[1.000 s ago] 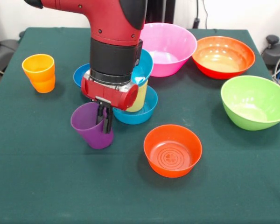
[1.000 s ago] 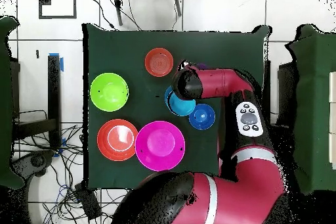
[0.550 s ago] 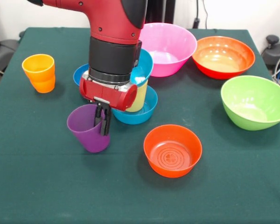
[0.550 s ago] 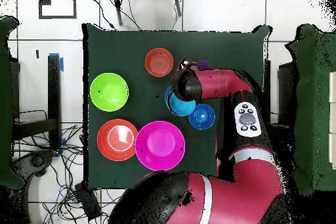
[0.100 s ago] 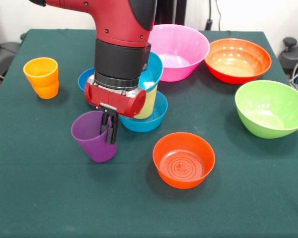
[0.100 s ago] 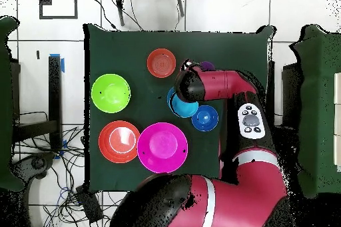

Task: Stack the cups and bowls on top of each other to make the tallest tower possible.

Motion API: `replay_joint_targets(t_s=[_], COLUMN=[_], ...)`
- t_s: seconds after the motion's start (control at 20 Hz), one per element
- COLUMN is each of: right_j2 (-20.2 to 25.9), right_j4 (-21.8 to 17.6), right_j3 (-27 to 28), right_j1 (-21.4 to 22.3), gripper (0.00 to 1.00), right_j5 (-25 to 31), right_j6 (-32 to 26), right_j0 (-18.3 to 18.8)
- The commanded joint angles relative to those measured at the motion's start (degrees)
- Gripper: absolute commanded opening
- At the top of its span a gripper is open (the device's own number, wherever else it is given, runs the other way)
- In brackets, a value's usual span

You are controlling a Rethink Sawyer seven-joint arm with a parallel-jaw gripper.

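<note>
The gripper point(image 5: 110, 130) is seen clamped on the right wall of the purple cup point(image 5: 94, 136), one finger inside the rim and one outside. A rim pinch of this kind is judged suited to a thin tapered tumbler, since the mouth is left upward for stacking. The cup is tilted slightly; whether it rests on the green tablecloth point(image 5: 49, 198) or is just lifted cannot be told.

Just behind the cup stands the tower point(image 5: 148, 101): a mid-blue small bowl point(image 5: 156, 118) as base, the pale yellow cup point(image 5: 148, 103) upright in it, and a cyan bowl point(image 5: 154, 69) tipped on top, largely hidden by the arm.

The orange cup point(image 5: 41, 77) stands well apart. The small orange-red bowl point(image 5: 184, 159), pink bowl point(image 5: 181, 49), large orange-red bowl point(image 5: 237, 59) and lime green bowl point(image 5: 270, 108) lie unstacked.
</note>
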State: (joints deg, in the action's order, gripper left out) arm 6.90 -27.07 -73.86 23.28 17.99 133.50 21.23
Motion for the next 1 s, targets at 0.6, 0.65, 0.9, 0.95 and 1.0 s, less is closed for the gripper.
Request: replay_joint_targets(t_s=[0.6,0.65,0.9,0.95,1.0], right_j2=[2.4,2.6,2.2,2.2,2.3], right_j4=[-0.1,-0.1,-0.4,-0.6,-0.6], right_j3=[-6.6,-7.2,-8.5,-8.6,-8.6], right_j1=[9.1,9.7,10.8,10.8,10.8], gripper=[0.00,0.00,0.00,0.00,0.00], right_j5=[5.9,6.0,5.4,5.3,5.3], right_j6=[-4.3,-4.4,-3.7,-3.7,-3.7], right_j0=[-0.6,-0.5,-0.9,-1.0,-0.9])
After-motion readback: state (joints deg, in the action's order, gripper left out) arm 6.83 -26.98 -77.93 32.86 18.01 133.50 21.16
